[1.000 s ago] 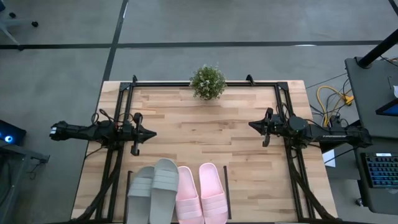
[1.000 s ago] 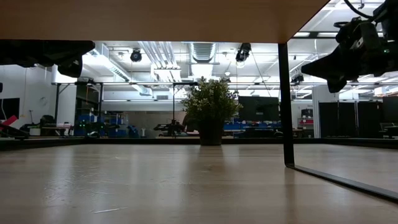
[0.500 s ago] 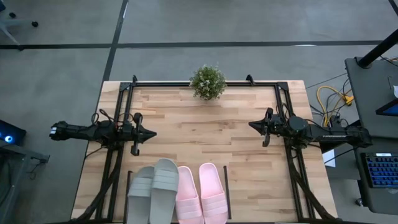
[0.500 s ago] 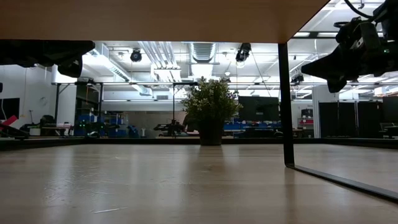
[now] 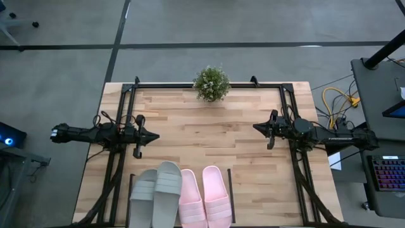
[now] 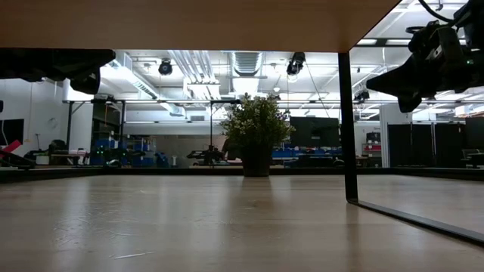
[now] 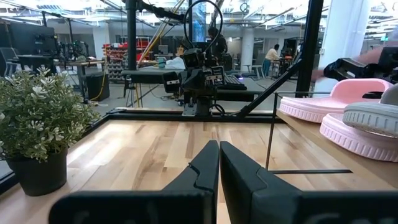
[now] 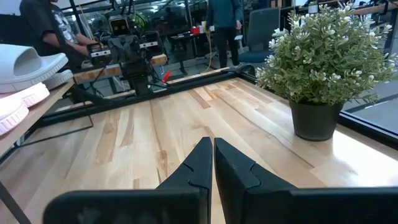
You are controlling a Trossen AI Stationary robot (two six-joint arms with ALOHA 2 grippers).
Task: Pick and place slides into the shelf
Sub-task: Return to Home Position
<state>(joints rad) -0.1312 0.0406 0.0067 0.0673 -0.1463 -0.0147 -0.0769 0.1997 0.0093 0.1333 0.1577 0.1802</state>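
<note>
Parked, pressed together and empty: left gripper and right gripper, flanking the plant. Lodged in the shelf, across the surface from the plant: all four slides, long axes toward it, closer to the left gripper.

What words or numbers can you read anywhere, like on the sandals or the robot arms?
No text can be read.
The pink slides and grey-green slides show no lettering, nor do the left gripper and right gripper.
The keyboard beside the table has keys too small to read.
</note>
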